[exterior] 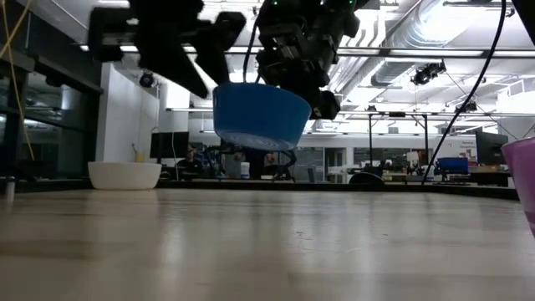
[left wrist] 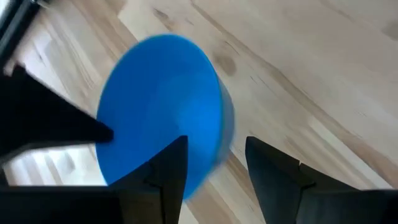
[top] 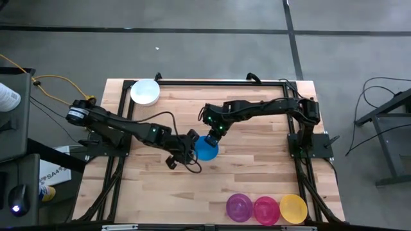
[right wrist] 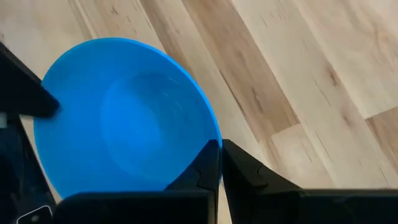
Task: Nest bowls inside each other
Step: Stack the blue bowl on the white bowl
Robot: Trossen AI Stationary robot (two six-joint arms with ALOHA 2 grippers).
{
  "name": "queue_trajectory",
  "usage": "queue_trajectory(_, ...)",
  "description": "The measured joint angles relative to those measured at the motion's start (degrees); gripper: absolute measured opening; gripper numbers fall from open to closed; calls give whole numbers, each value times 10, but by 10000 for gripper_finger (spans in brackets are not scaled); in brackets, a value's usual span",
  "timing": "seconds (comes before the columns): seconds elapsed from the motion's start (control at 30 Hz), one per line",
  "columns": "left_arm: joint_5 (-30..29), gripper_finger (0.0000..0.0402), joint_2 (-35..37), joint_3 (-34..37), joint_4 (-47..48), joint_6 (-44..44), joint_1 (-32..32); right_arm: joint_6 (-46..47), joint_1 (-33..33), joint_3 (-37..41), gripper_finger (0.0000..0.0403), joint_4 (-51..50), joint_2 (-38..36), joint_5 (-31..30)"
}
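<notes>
Hovering above mid-table, the blue bowl (exterior: 256, 115) hangs pinched by its rim in the right gripper (right wrist: 219, 163), the left gripper (left wrist: 214, 168) spread empty beside it, so a nudge could knock it loose.

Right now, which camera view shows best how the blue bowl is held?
The right wrist view: the right tool is shut on the blue bowl rim. The low view shows the bowl off the table. The high view shows both arms meeting at it. The left wrist view shows the left tool open beside it.
</notes>
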State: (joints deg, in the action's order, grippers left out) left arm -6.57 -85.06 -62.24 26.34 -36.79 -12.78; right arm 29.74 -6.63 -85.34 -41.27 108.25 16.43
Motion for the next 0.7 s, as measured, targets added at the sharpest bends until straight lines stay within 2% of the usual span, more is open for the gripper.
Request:
queue_trajectory(0.43,3,156,-11,1,4,-5,0,0,3,0,4,13,0,15)
queue_trajectory(0.53,3,137,-11,1,7,-5,0,0,3,0,4,15,0,16)
queue_trajectory(0.7,3,81,-11,1,8,-5,0,0,3,0,4,15,0,17)
